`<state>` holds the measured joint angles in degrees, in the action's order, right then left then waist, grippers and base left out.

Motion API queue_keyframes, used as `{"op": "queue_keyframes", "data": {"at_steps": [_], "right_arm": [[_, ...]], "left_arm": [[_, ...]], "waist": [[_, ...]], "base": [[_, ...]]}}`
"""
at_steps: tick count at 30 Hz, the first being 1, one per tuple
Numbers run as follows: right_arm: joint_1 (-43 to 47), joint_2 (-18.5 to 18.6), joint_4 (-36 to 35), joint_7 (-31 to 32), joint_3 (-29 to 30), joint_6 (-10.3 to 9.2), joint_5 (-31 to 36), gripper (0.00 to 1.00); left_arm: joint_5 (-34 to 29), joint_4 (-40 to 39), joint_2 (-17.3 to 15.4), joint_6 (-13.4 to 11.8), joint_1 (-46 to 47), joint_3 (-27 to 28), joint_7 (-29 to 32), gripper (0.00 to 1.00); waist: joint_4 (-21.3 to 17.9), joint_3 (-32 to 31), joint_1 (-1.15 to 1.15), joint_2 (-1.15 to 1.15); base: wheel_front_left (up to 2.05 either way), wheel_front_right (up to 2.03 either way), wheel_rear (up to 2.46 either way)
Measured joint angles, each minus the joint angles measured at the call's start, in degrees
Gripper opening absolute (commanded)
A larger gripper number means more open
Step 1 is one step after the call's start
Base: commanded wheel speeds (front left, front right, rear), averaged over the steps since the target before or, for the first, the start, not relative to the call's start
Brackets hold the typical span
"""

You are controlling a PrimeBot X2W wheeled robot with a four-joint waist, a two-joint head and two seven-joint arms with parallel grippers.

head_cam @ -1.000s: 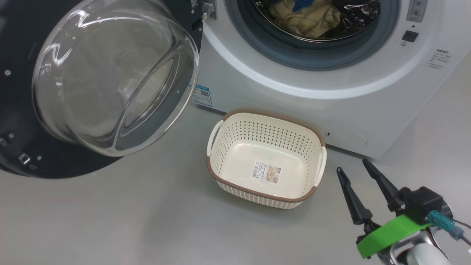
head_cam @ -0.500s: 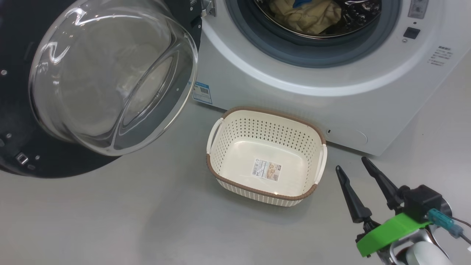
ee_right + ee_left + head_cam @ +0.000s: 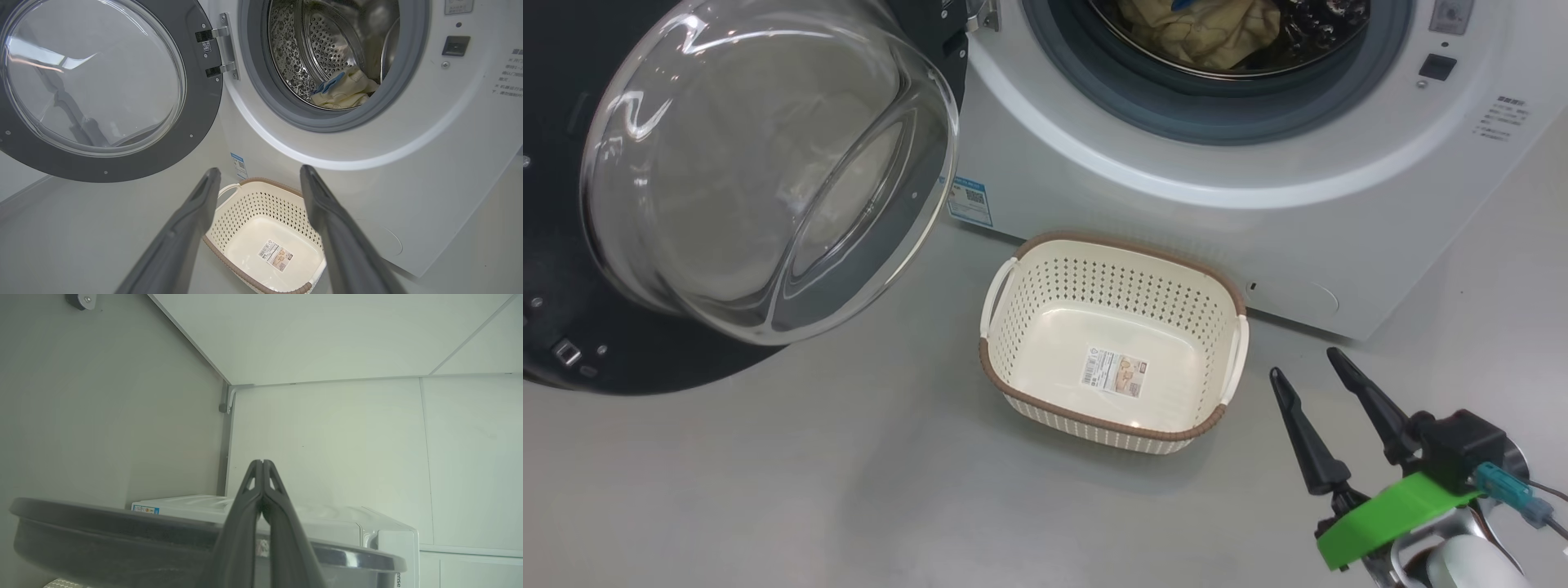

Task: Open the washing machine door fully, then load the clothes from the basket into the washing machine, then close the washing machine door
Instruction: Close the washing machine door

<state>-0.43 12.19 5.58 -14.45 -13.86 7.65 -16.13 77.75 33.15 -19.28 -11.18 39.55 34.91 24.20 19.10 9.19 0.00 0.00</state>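
Now basket (image 3: 1123,247) long axis along washing machine (image 3: 1176,224) front; left jaws closed, right jaws spread.

— What's different from a second ago?
— The whole head view has slid. The washing machine (image 3: 1176,220) and the basket (image 3: 1111,286) sit a little higher in the frame: the camera tipped, the things didn't move.
— And the clothes (image 3: 1209,33)?
— Less of them shows at the top edge.
— The washing machine door (image 3: 768,171)?
— It has drifted slightly toward the left edge. I can't tell whether it swung.
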Motion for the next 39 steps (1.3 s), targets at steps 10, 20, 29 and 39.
{"op": "queue_keyframes", "data": {"at_steps": [10, 20, 29, 39], "right_arm": [[-0.01, 0.03, 0.00, 0.00, -0.01, 0.00, 0.00, 1.00], [-0.09, 0.42, 0.08, 0.00, -0.59, 0.00, -0.01, 1.00], [-0.08, 0.41, 0.38, 0.00, -0.82, 0.00, -0.22, 1.00], [-0.04, 0.30, 1.05, 0.00, -1.80, 0.00, -0.26, 1.00]], "left_arm": [[1.09, -1.21, 2.18, -0.27, 0.01, -1.11, 2.69, 0.00], [1.49, -2.54, 2.18, -0.12, -0.07, -1.64, 4.69, 0.00], [1.58, -4.32, 1.89, -0.44, -1.35, -2.43, 7.66, 0.00], [-1.98, -4.63, 1.11, -0.99, -4.30, -7.28, 9.57, 0.00]], "waist": [[0.28, -0.03, 0.00, 0.00], [-0.35, -0.21, 0.00, 0.00], [-0.98, -1.30, 0.00, 0.00], [-1.56, -3.05, 0.00, 0.00]], "base": [[0.00, 0.00, 0.00], [0.00, 0.00, 0.00], [0.00, 0.00, 0.00], [0.00, 0.00, 0.00]]}}
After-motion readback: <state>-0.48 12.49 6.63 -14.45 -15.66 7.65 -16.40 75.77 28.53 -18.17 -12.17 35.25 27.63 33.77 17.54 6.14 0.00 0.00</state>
